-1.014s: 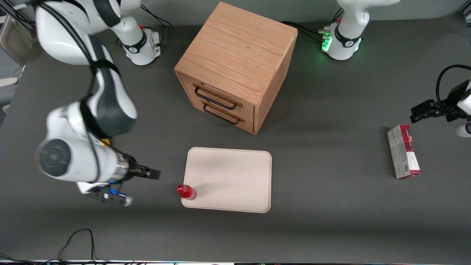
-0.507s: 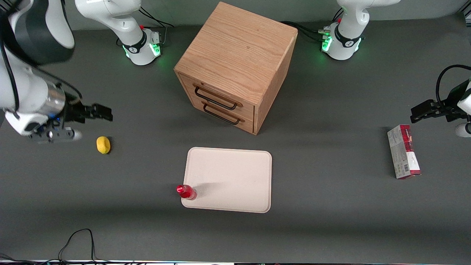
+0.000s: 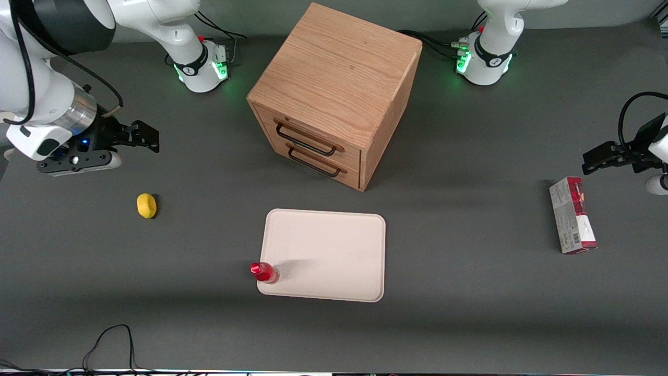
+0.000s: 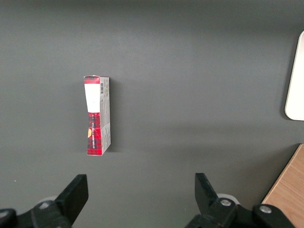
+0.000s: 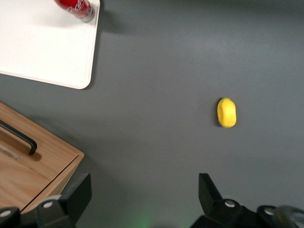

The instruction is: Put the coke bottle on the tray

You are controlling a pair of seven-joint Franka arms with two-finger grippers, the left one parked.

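Note:
The small red coke bottle [image 3: 265,272] stands upright on the cream tray [image 3: 334,250], at the tray's corner nearest the front camera and toward the working arm's end. The right wrist view shows the coke bottle [image 5: 75,7] on the tray [image 5: 42,52] too. My gripper [image 3: 148,137] hangs open and empty above bare table at the working arm's end, well away from the tray and farther from the camera than it. Its open fingers [image 5: 211,194] show in the wrist view with only grey table between them; the gripper [image 5: 142,192] holds nothing.
A yellow lemon-like object [image 3: 146,205] lies on the table just nearer the camera than my gripper. A wooden two-drawer cabinet [image 3: 334,94] stands farther from the camera than the tray. A red-and-grey carton [image 3: 572,222] lies toward the parked arm's end.
My gripper pulled away from beside the bottle, swinging farther from the camera toward the working arm's end, and uncovered the yellow object. The bottle stayed on the tray corner.

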